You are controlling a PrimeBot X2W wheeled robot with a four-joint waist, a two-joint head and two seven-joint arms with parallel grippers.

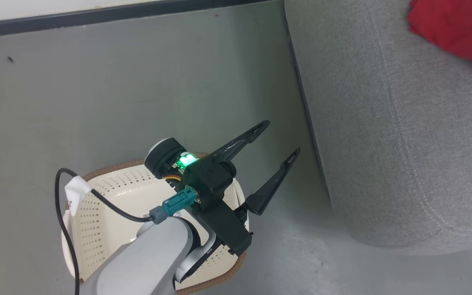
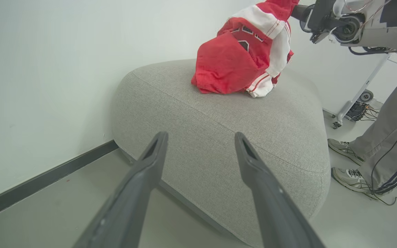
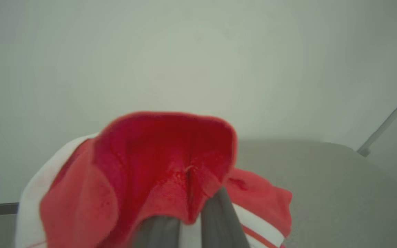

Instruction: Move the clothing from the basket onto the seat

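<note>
The red clothing (image 2: 240,62) with white bands hangs bunched from my right gripper (image 2: 296,12), and its lower folds rest on top of the grey seat (image 2: 288,131). In the right wrist view my right gripper (image 3: 190,212) is shut on the clothing (image 3: 157,165), whose fabric covers the fingertips. My left gripper (image 1: 282,137) is open and holds nothing. It is above the cream basket (image 1: 100,213), with its fingers pointing toward the seat (image 1: 404,143). A corner of the clothing (image 1: 453,28) shows at the head view's top right. The part of the basket not hidden by my arm holds nothing.
A person's legs (image 2: 388,131) and grey shoes (image 2: 346,148) stand on the floor beside the seat's far end. A wheeled stand base with cables (image 2: 353,110) is behind them. A dark skirting board (image 1: 117,14) runs along the white wall behind the basket.
</note>
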